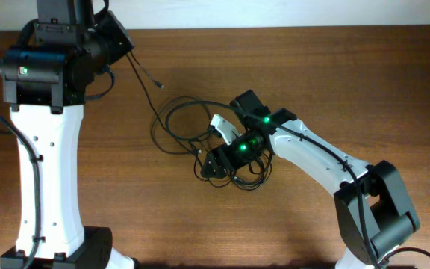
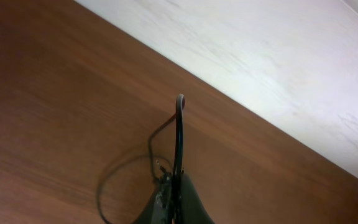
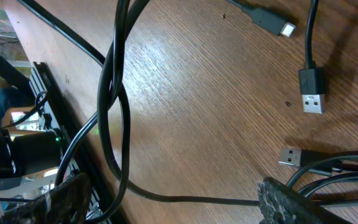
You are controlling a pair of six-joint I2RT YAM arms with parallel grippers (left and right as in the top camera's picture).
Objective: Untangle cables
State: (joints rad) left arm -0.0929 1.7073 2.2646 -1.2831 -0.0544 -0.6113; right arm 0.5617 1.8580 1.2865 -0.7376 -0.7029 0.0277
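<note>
The cables [image 1: 198, 149] lay mostly knotted together on the desk [image 1: 312, 67], the right fingers [image 3: 291, 205] stood wide apart just above them, and the left fingers [image 2: 191, 208] were closed on one cable stretched away from the others, so the untangling seemed only begun.

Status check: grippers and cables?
Left gripper shut on one cable. Right gripper open, low over the cables, which are looped and crossed. No obstruction seen.
</note>
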